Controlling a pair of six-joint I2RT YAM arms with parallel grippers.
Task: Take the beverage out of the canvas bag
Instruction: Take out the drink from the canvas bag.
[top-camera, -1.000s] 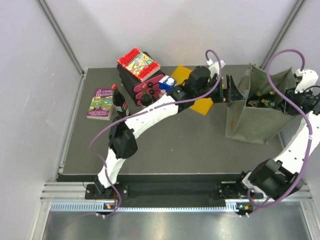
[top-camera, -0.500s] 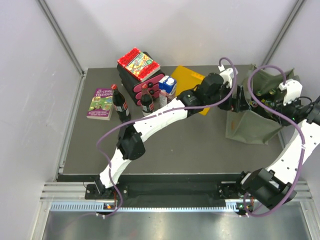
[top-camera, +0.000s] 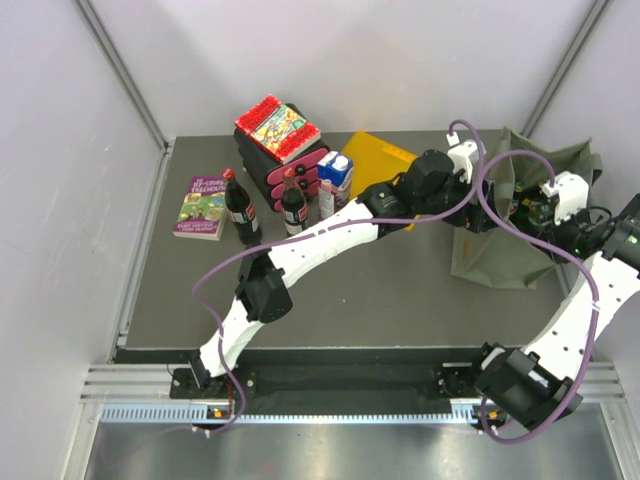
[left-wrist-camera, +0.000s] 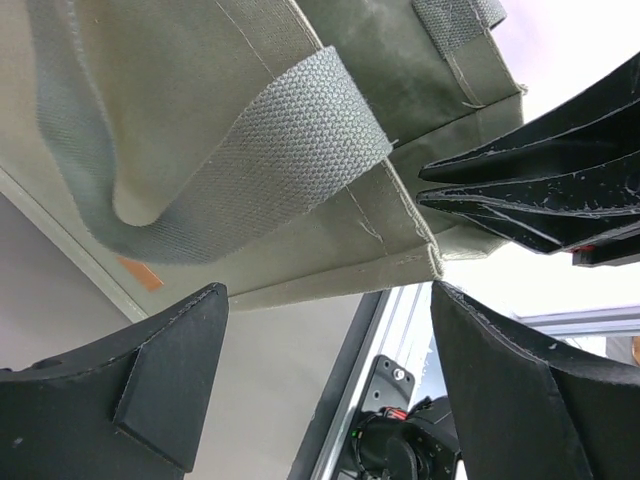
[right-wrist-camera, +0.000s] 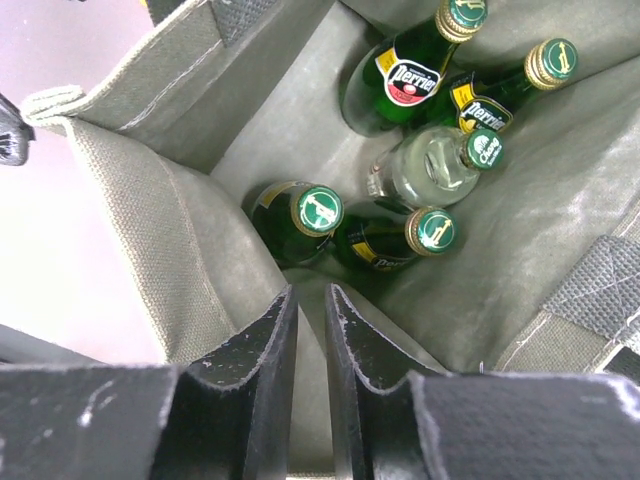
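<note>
The olive canvas bag (top-camera: 500, 255) stands at the table's right, mouth up. Inside it the right wrist view shows several beverage bottles: green ones with green caps (right-wrist-camera: 318, 210) (right-wrist-camera: 436, 230) (right-wrist-camera: 400, 85) and a clear one (right-wrist-camera: 430, 165). My right gripper (right-wrist-camera: 310, 292) points down into the bag well above the bottles. Its jaws stand a narrow slit apart, with the bag's inner cloth creased in the slit. My left gripper (left-wrist-camera: 328, 290) is wide open at the bag's outer left side (left-wrist-camera: 200, 120), with the corner seam and a webbing handle (left-wrist-camera: 280, 130) just beyond its tips.
Left of the bag lie a yellow folder (top-camera: 375, 153), a blue-white carton (top-camera: 336, 172), a black-and-pink rack topped by a book (top-camera: 285, 150), two dark cola bottles (top-camera: 240, 208) (top-camera: 292, 205) and a purple book (top-camera: 203, 206). The enclosure wall rises just right of the bag.
My left arm has shifted slightly at the bag's left side. My right gripper has moved left over the bag's mouth and its jaws have narrowed.
</note>
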